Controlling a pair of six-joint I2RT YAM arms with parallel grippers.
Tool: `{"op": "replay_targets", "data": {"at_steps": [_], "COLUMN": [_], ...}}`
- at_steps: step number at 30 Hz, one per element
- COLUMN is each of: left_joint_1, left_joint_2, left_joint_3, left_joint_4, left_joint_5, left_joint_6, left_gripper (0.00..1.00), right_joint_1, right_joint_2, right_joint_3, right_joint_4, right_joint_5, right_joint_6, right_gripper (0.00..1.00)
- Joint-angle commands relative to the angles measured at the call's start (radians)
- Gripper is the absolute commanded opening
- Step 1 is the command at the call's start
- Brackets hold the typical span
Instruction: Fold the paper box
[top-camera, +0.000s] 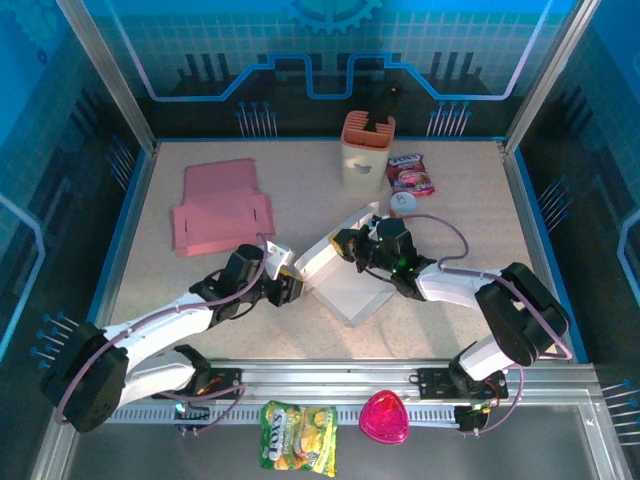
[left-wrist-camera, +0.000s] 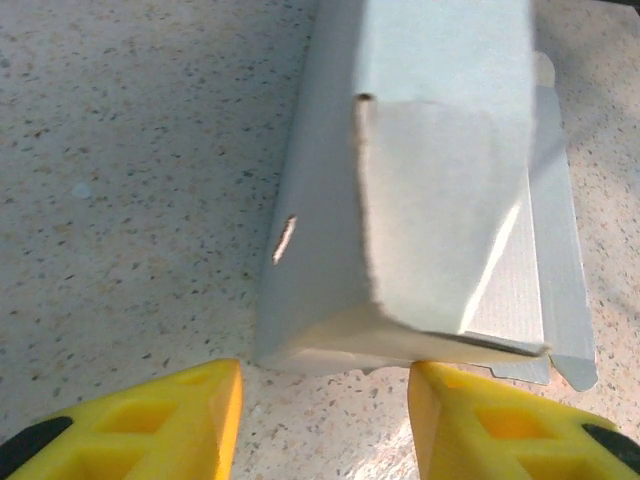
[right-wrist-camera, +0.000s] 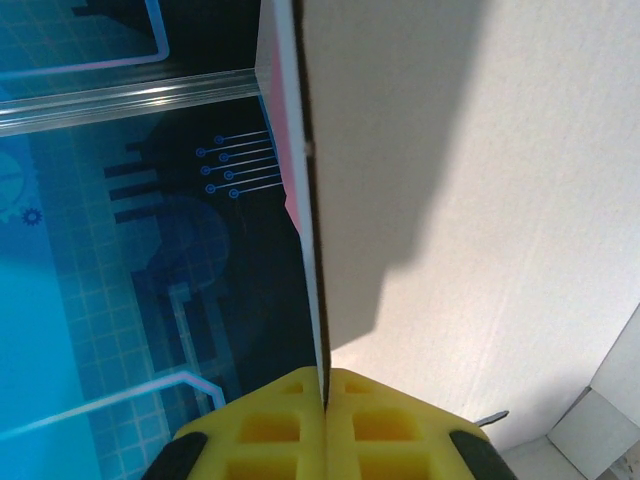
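One paper box (top-camera: 350, 288) sits near the middle of the tabletop (top-camera: 300, 190); we see the right gripper (right-wrist-camera: 325, 382) clamped on its raised panel and the left gripper (left-wrist-camera: 322, 380) partly spread just short of one end.

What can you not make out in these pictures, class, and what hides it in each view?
- Top view: print on the packet is too small to read.
- Top view: the holder hides the lower part of the dark tool.
- Left wrist view: the top edge cuts off the far end of the box.
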Motion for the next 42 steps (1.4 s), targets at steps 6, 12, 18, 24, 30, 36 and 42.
{"op": "replay_targets", "data": {"at_steps": [6,12,18,24,30,36,42], "left_joint_1": [-0.039,-0.078,-0.103,-0.103,-0.094,-0.030,-0.029], "left_joint_2": [0.057,0.065,-0.010,-0.175,-0.251,-0.201,-0.066], "left_joint_3": [0.057,0.088,0.064,-0.037,-0.141,-0.220,-0.252], "left_joint_4": [0.062,0.038,-0.046,-0.043,-0.005,0.202,0.424], "left_joint_5": [-0.055,-0.042,-0.055,-0.169,-0.273,-0.254,-0.219], "left_joint_6": [0.039,0.075,0.090,-0.064,-0.151,-0.178,-0.174], "left_gripper": [0.39,0.41,0.54,0.58,0.46,0.49,0.51], "right_joint_1": [0.001,0.002,-0.006,-0.014,-0.019,-0.026,-0.029], "right_joint_2": [0.020,0.014,0.002,-0.035,-0.046,-0.023,0.001], "right_joint_3": [0.010,0.007,0.019,0.025,0.012,-0.020,-0.027], "right_joint_4": [0.015,0.020,0.015,0.006,0.012,0.081,0.113], "right_joint_5": [-0.011,-0.010,-0.007,0.011,0.002,-0.014,-0.034], "right_joint_6": [0.029,0.034,0.034,0.030,0.015,0.029,0.030], "right_gripper": [0.00,0.00,0.00,0.00,0.00,0.00,0.00]}}
